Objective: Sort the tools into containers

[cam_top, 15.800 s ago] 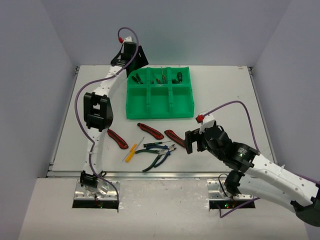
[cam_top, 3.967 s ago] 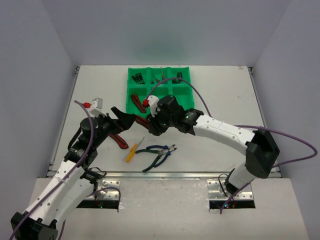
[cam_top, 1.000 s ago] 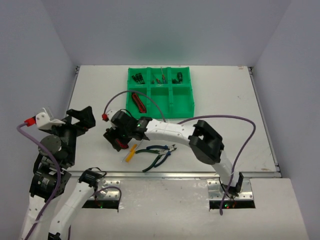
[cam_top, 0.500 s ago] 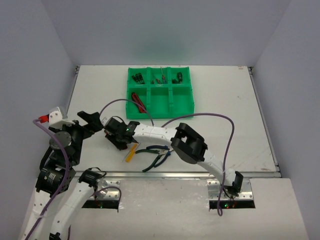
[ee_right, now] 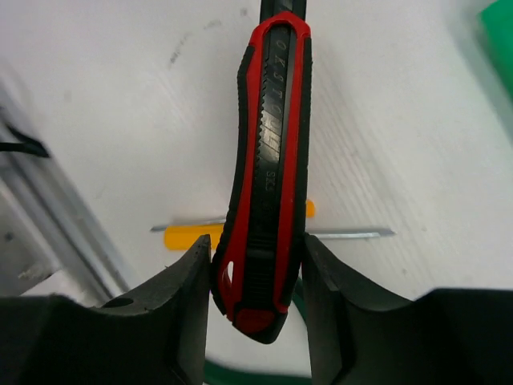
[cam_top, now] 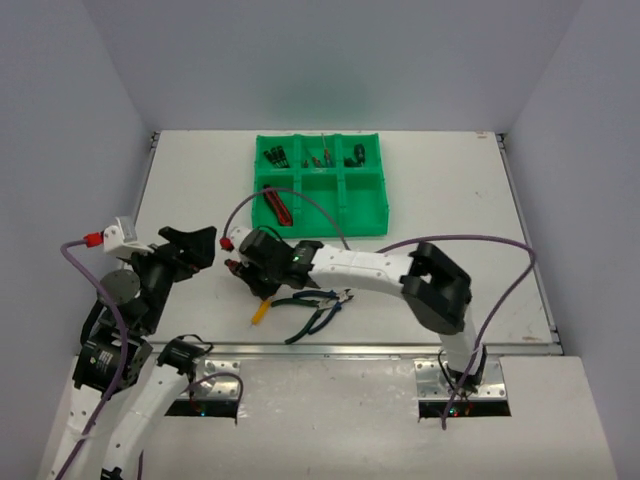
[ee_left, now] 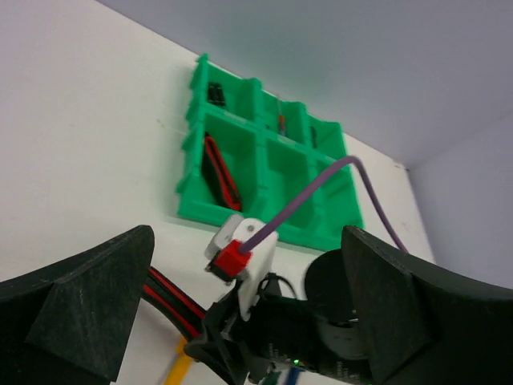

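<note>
**Right wrist view.** The right end effector (ee_right: pixel 258 249) is clenched on a red-and-black utility knife (ee_right: pixel 268 160), one pad on each long side. The hold sits near the knife's lower end, and most of the body runs on toward the top of the frame. A yellow screwdriver (ee_right: pixel 186 238) lies crosswise behind it, low in the frame. I cannot tell whether the knife is clear of the tabletop (ee_right: pixel 120 96).

**Left wrist view.** The left end effector (ee_left: pixel 244 241) is released, its jaws spread wide and empty. It looks straight at the right wrist, centre bottom. The green tray (ee_left: pixel 200 212) sits at upper centre, with stored knives (ee_left: pixel 218 170) in its near left compartment.

**Top view.** The pliers (cam_top: pixel 316 305) lie below centre. The held knife is left of centre, close to the tray.

**Risks, as I judge them.**
- An end-heavy hold may let the knife pivot or slip on the swing.
- The two end effectors sit close and could clash.
- The purple cable (cam_top: pixel 300 200) drapes over the tray and could snag.
</note>
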### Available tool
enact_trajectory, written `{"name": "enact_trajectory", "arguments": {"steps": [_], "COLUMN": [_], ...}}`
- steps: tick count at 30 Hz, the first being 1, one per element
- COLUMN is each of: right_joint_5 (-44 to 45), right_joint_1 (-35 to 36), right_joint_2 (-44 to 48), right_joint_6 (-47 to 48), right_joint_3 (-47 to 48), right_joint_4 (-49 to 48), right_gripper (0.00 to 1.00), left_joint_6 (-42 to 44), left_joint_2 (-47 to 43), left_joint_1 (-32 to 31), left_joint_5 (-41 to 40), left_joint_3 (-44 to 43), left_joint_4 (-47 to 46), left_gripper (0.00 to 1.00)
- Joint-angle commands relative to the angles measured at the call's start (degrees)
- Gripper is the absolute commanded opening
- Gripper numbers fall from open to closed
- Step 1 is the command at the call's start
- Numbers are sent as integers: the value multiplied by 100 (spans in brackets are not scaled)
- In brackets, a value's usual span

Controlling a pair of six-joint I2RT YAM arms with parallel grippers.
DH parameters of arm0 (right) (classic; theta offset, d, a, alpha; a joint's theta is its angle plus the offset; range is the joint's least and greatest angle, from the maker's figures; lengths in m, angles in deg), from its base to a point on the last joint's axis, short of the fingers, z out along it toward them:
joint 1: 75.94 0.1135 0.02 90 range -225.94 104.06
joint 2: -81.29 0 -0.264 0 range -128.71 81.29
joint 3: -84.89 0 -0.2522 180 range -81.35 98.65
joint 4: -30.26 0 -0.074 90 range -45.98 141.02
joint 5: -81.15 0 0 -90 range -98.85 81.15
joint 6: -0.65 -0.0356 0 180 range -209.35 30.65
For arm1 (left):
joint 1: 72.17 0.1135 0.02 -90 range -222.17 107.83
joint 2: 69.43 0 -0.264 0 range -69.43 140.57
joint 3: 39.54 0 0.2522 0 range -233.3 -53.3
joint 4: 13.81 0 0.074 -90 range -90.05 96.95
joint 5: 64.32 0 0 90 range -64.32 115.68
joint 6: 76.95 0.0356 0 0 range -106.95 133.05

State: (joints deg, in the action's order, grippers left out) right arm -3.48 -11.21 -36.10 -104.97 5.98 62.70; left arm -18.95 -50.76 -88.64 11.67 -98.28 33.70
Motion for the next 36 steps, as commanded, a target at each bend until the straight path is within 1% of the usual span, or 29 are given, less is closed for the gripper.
{"name": "enact_trajectory", "arguments": {"steps": [1,3,4,6,7,10,13,15,17,21,22,24,25,28,29,30,31,33,34,35,36], "right_joint_5": [67,203,236,359,440,658,778,723,603,314,293,289,289,285,313,385,413,622,644,738,800], "right_joint_1": [-196,-281,-295,-309,-321,-338,-347,-347,-347,-347,-347,-347,-347,-347,-347,-347,-349,-364,-371,-413,-481], "right_joint_2": [1936,2466,2779,3123,3463,3959,4363,4578,4663,4606,4595,4628,4628,4710,4725,4727,4733,4765,4789,4809,4838], "right_joint_6": [24,-21,-49,-85,-125,-146,-152,-161,-161,-211,-228,-249,-249,-253,-245,-227,-212,-235,-259,-308,-346], "right_joint_3": [-972,-1436,-1644,-2040,-2250,-2621,-2864,-2990,-3062,-3055,-3062,-3116,-3143,-3191,-3202,-3222,-3226,-3297,-3320,-3327,-3330], "right_joint_4": [-1024,-1106,-1216,-1320,-1403,-1437,-1478,-1566,-1632,-1721,-1741,-1814,-1815,-1824,-1821,-1813,-1796,-1762,-1742,-1641,-1545], "right_gripper": [10,9,9,9,9,8,7,7,7,7,7,7,7,7,7,8,13,40,58,87,99], "left_joint_6": [-1118,-1361,-1490,-1818,-2033,-2369,-2489,-2546,-2654,-2793,-2766,-2629,-2601,-2462,-2398,-2285,-2240,-1903,-1789,-1647,-1398], "left_joint_2": [-58,162,336,572,849,1134,1291,1434,1667,2153,2330,2552,2632,2820,2852,2886,2908,2986,3061,3214,3338], "left_joint_1": [-14,-14,-14,-14,-14,-38,-81,-127,-218,-738,-868,-1128,-1130,-1148,-1148,-1148,-1148,-1138,-1130,-1130,-1129], "left_joint_5": [1575,2302,2735,3148,3489,3683,3689,3695,3727,3625,3530,3258,3255,3036,2954,2858,2701,2291,2011,1538,1260], "left_joint_3": [667,1232,1409,1621,1855,2054,2095,2132,2188,2279,2232,2056,2054,1909,1817,1730,1683,1338,1213,1080,929], "left_joint_4": [-1089,-2217,-2630,-3415,-3890,-4579,-4839,-4962,-5275,-5842,-5869,-5715,-5678,-5531,-5422,-5197,-5123,-4596,-4394,-4139,-3822], "left_gripper": [100,100,100,100,100,100,100,100,100,91,81,65,60,12,0,0,0,0,0,0,0]}}
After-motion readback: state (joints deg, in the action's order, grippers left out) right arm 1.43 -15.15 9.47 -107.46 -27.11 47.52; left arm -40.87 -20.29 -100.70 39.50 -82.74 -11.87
